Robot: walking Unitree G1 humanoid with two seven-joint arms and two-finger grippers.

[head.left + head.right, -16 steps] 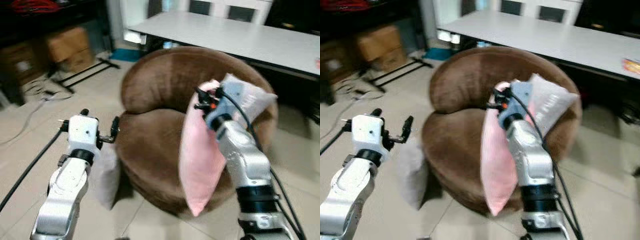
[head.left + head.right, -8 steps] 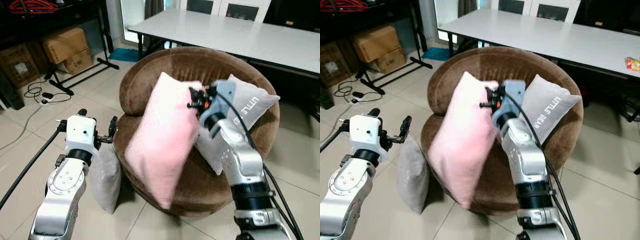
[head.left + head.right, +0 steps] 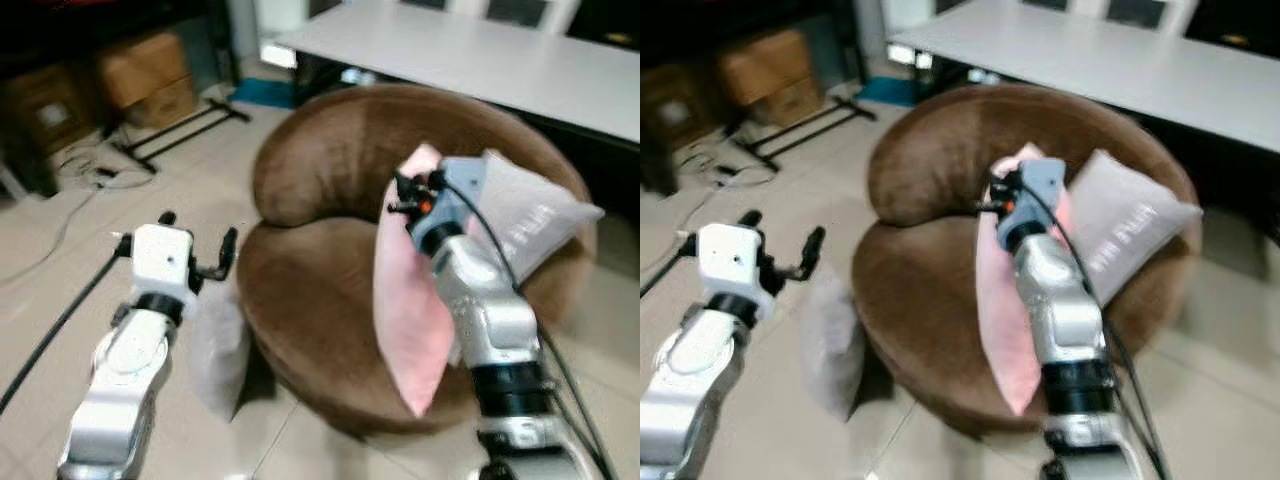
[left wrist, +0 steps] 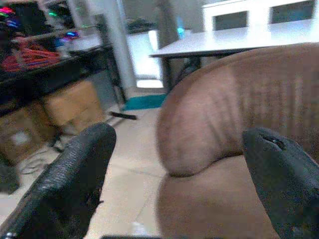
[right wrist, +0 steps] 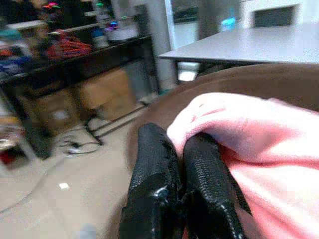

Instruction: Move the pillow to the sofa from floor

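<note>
A pink pillow (image 3: 410, 300) hangs over the seat of the round brown sofa (image 3: 320, 180), on its right side. My right gripper (image 3: 404, 196) is shut on the pillow's top corner; in the right wrist view both black fingers (image 5: 159, 169) pinch the pink fabric (image 5: 259, 134). A grey pillow (image 3: 535, 225) with lettering leans against the sofa's right backrest. Another grey pillow (image 3: 220, 345) stands on the floor against the sofa's left side. My left gripper (image 3: 197, 235) is open above that floor pillow, its fingers (image 4: 79, 174) wide apart with nothing between them.
A long white table (image 3: 480, 50) runs behind the sofa. Cardboard boxes (image 3: 145, 75) and a black stand with cables (image 3: 170, 135) lie at the back left. Tiled floor (image 3: 60, 250) spreads to the left.
The pink pillow has swung from lying broadside across the seat to hanging edge-on at the sofa's right side, still held by my right gripper. The camera has shifted; the left arm has moved level.
</note>
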